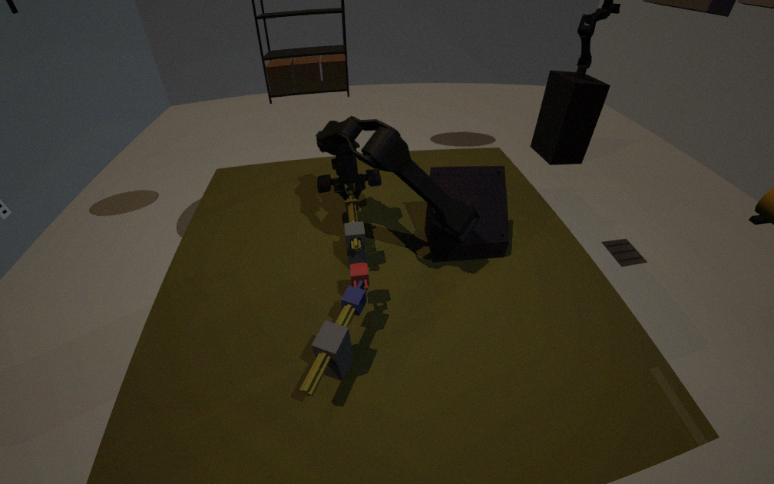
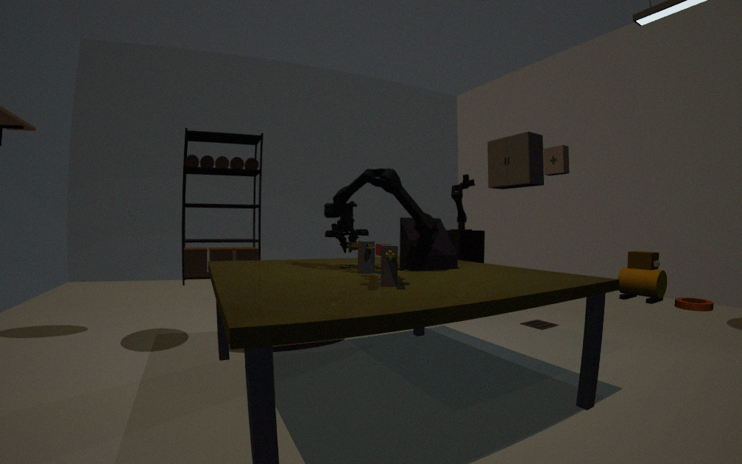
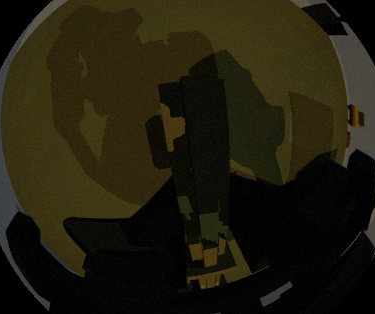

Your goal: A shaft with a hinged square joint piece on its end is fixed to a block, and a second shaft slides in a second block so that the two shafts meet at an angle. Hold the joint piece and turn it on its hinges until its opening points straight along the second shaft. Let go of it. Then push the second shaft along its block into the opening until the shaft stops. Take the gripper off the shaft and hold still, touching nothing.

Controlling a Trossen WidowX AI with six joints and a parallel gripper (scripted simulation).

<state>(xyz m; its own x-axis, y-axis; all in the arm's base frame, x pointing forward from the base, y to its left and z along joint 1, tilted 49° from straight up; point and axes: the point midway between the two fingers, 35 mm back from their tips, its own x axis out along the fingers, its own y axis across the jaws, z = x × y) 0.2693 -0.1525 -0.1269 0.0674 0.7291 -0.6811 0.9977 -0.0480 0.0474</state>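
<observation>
My gripper [image 1: 350,192] [image 2: 347,246] is shut on the far end of the second yellow ribbed shaft [image 1: 352,210] [image 2: 353,245] [image 3: 210,257]. That shaft runs through the far grey block [image 1: 354,228] [image 2: 365,259], and its tip pokes slightly out of the near face. A red square joint piece [image 1: 358,272] [image 2: 382,249] is beyond a visible gap and looks about in line with the shaft. Its opening is hidden. It is hinged to a blue piece [image 1: 353,296] on the first yellow shaft [image 1: 314,375], which passes at an angle through the near grey block [image 1: 331,338] [image 2: 389,271].
The arm's dark base box [image 1: 468,198] [image 2: 422,242] stands right of the far block, and the arm arches over from it. The yellow-brown table [image 1: 497,361] [image 2: 477,294] carries everything. A shelf rack [image 1: 305,52] [image 2: 221,205] stands well behind the table.
</observation>
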